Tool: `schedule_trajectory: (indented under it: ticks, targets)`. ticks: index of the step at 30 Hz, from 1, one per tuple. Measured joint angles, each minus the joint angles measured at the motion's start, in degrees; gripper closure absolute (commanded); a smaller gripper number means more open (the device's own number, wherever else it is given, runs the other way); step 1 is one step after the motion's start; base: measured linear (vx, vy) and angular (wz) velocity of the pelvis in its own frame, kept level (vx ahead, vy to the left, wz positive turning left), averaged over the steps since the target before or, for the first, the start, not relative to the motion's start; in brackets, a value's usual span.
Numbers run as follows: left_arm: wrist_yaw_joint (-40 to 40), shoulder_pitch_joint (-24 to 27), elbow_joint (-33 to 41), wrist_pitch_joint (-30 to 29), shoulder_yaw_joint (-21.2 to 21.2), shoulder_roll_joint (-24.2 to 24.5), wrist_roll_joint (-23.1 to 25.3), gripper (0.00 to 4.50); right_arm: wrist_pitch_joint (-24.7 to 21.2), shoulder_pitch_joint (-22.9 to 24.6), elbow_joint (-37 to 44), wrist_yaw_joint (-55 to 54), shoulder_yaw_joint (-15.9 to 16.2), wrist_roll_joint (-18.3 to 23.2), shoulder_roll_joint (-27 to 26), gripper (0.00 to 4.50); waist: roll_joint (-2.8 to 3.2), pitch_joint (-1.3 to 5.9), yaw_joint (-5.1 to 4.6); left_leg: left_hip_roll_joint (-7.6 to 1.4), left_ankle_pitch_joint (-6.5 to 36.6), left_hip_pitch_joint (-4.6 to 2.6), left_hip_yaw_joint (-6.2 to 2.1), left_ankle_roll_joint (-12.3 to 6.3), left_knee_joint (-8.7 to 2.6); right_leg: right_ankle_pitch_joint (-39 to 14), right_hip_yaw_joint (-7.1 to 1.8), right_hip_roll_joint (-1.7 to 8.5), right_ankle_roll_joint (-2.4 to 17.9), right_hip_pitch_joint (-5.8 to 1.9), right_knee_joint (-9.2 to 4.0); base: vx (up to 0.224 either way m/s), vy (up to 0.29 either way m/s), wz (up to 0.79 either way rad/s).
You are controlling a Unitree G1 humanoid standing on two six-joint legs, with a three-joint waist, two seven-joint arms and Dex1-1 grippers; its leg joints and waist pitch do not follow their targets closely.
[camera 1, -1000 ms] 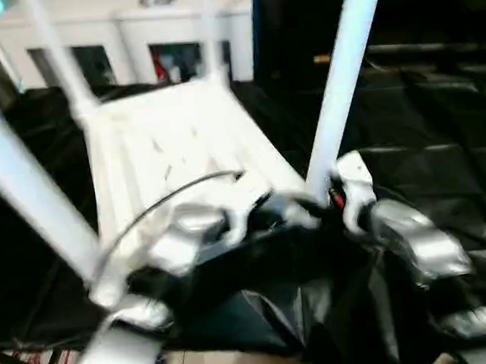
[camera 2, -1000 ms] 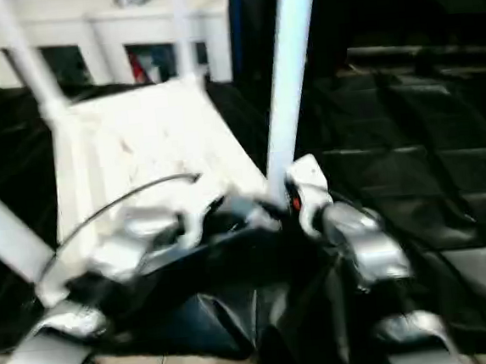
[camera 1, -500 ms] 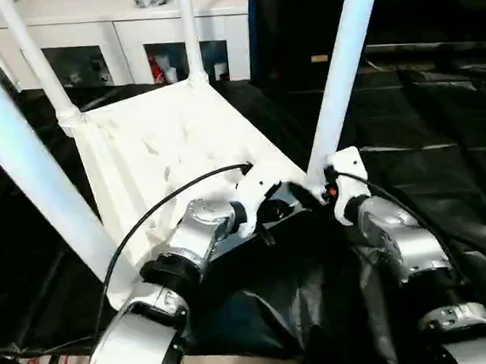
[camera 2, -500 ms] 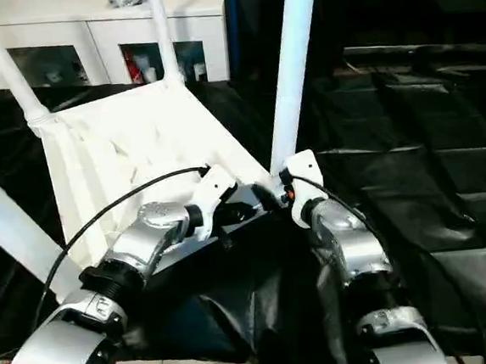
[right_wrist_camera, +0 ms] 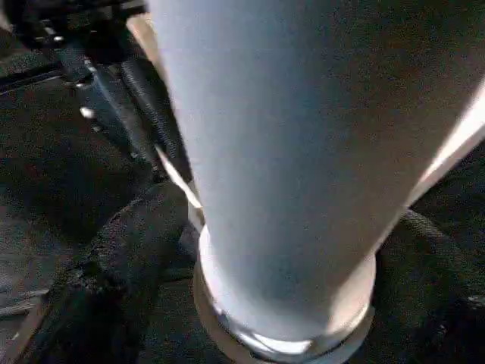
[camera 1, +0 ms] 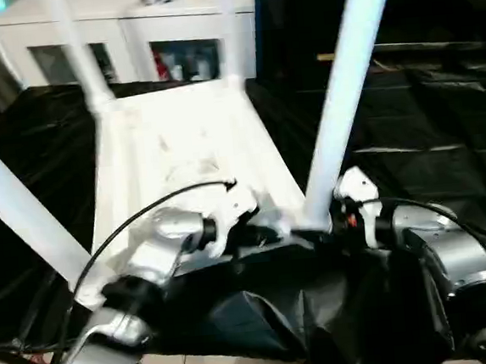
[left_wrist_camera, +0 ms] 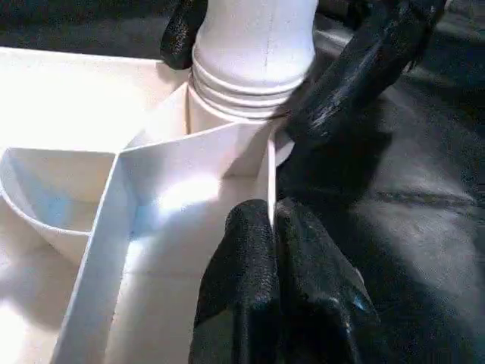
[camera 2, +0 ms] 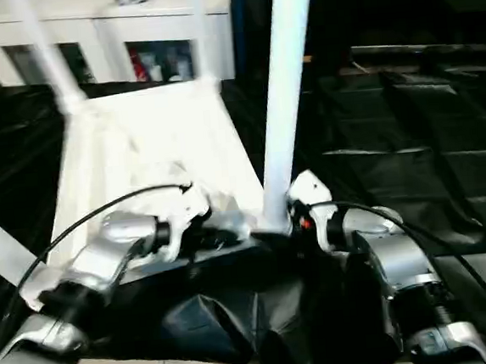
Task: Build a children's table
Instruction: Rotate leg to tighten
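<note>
Black cloth (camera 1: 443,130) covers the work table where we are building, with white cabinets (camera 1: 128,39) at the back of the room. On that cloth our tabletop (camera 1: 181,153) lies upside down, ribbed underside up, with four legs standing from its corner sockets. At the near right corner, the leg (camera 1: 345,88) rises tall from its socket (left_wrist_camera: 242,106). Our right gripper (right_wrist_camera: 258,258) has its two black fingers (right_wrist_camera: 121,258) closed around the base of this leg, one on each side, just above the socket. Our left gripper (left_wrist_camera: 273,288) pinches the thin white rim of the tabletop beside that same socket, its pads (left_wrist_camera: 242,273) pressed together on the plastic wall.
</note>
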State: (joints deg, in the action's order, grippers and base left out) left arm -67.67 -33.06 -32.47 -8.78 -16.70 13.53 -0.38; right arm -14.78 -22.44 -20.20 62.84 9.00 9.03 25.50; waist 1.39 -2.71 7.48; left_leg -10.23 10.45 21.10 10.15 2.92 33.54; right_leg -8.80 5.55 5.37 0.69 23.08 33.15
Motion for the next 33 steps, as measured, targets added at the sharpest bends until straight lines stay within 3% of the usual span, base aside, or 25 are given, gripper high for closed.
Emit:
schedule_trajectory:
  ticks: [2,3,8,9,12,13,20,25,29,33]
  targets:
    - [-0.8,0.6,1.2,-0.3,0.0,0.6,0.0,4.5,-0.4,0.0,0.3,1.3,0.1,0.3,0.2,0.62,-0.04,-0.03,0.09,-0.01,0.0,0.0,0.0,0.0,-0.02,0.0,0.01,-0.01,0.0,0.02,0.01,0.0,0.0,0.0]
    - [-1.3,1.3,2.5,-0.8,0.0,1.2,-0.3,4.5,-0.9,0.1,0.8,2.1,0.2,0.5,0.2,0.94,-0.05,-0.03,0.19,-0.02,0.0,0.0,0.0,0.0,-0.04,0.0,0.01,-0.01,0.0,0.03,0.02,0.0,0.0,0.0]
    - [-2.8,2.2,4.6,-2.0,-0.5,2.2,-0.8,4.5,-1.4,0.1,1.1,3.9,0.6,0.7,0.7,1.12,-0.24,-0.14,0.58,-0.02,0.0,0.02,0.01,0.0,-0.03,0.0,0.01,-0.01,0.0,0.06,0.02,0.0,0.0,0.0]
    - [-2.8,2.3,4.7,-2.1,-0.6,2.3,-0.9,4.5,-1.4,0.1,1.1,3.9,0.7,0.7,0.7,1.4,-0.28,-0.17,0.59,-0.02,0.0,0.02,0.01,0.0,-0.02,0.0,0.01,-0.01,0.0,0.06,0.02,0.0,0.0,0.0]
    - [-3.2,2.5,5.3,-2.5,-0.6,2.6,-1.0,4.5,-2.2,0.1,1.3,3.9,1.0,1.1,0.7,1.42,-0.39,-0.23,0.6,-0.02,0.0,0.02,0.02,0.0,-0.02,0.0,0.0,-0.01,0.0,0.06,0.03,0.0,0.0,0.0]
    - [-3.2,2.5,5.4,-2.6,-0.6,2.6,-1.0,4.5,-2.3,0.1,1.5,3.9,1.0,1.1,0.7,1.66,-0.4,-0.24,0.59,-0.02,0.0,0.02,0.02,0.0,-0.02,0.0,0.0,-0.01,0.0,0.06,0.03,0.0,0.0,0.0]
    - [-1.5,2.7,5.8,-3.2,-0.5,1.9,-0.8,4.5,-2.4,0.7,1.6,2.6,0.3,1.2,-0.2,1.78,-0.45,-0.25,0.63,-0.02,0.0,0.01,0.02,0.0,0.02,0.0,0.0,-0.01,0.0,0.05,0.05,0.0,0.0,0.0]
    - [12.2,-2.7,-3.3,-3.2,0.8,-5.6,2.6,4.5,-1.3,-0.5,-4.1,-15.4,-6.1,-0.8,-7.2,1.78,-0.56,-0.18,0.0,0.01,0.0,-0.24,0.01,0.02,0.18,-0.1,-0.04,0.0,-0.2,-0.19,0.03,0.0,0.0,0.0]
    - [20.3,-6.0,-9.4,-3.1,2.2,-9.7,3.1,4.5,-0.3,-3.0,-8.2,-27.9,-8.5,-2.2,-12.0,1.79,-0.48,-0.14,-0.93,0.06,0.0,-0.27,-0.01,0.02,0.16,-0.1,-0.04,0.02,-0.2,-0.25,-0.05,0.0,0.0,0.0]
    - [24.1,-8.1,-13.3,-3.1,3.3,-11.9,3.2,4.5,0.1,-4.9,-10.9,-35.8,-10.6,-2.8,-16.0,1.79,-0.37,0.0,-1.2,0.06,0.0,-0.24,-0.05,0.02,0.18,-0.1,-0.03,0.01,-0.2,-0.28,-0.05,0.0,0.0,0.0]
